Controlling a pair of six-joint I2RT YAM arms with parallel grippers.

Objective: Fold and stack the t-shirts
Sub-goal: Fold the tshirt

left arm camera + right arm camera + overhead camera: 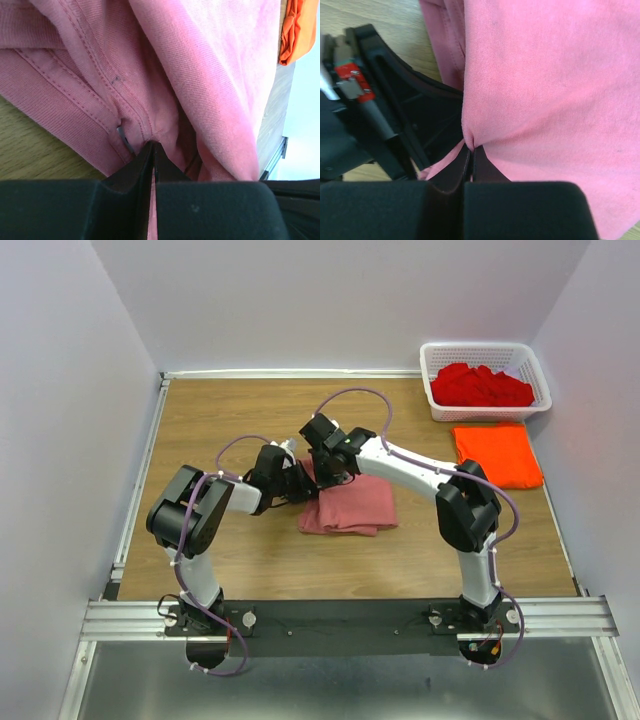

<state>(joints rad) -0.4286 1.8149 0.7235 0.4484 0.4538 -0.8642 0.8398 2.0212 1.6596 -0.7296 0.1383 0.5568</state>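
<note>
Left of the basket, nearer the arms: the pink shirt (352,508) lies on the table (220,420) as a partly folded, layered bundle, well apart from the basket (488,412).
Left arm: the left gripper (153,146) is closed down narrow on a hem seam of the pink shirt, at the bundle's edge farthest from the basket.
Right arm: the right gripper (469,148) is pinched tight on a pucker of the same shirt's top layer, just beside the left gripper.
Step in hand: probably another fold of the pink shirt, with both arms gripping one edge side by side.
Next move: it looks to call for carrying the pinched edge over the bundle toward the basket side, with both arms level and together so the layer lands flat, then letting go. An uneven lift could drag or bunch the lower layers.
Basket contents: a crumpled heap of red shirts (480,386), unfolded, up to about the rim.
In front of the basket, on its arm-ward side: the orange shirt (497,455) lies folded flat on the table, likely the base of the stack.
Progress: one shirt folded, one under way, and the red ones not yet touched.
</note>
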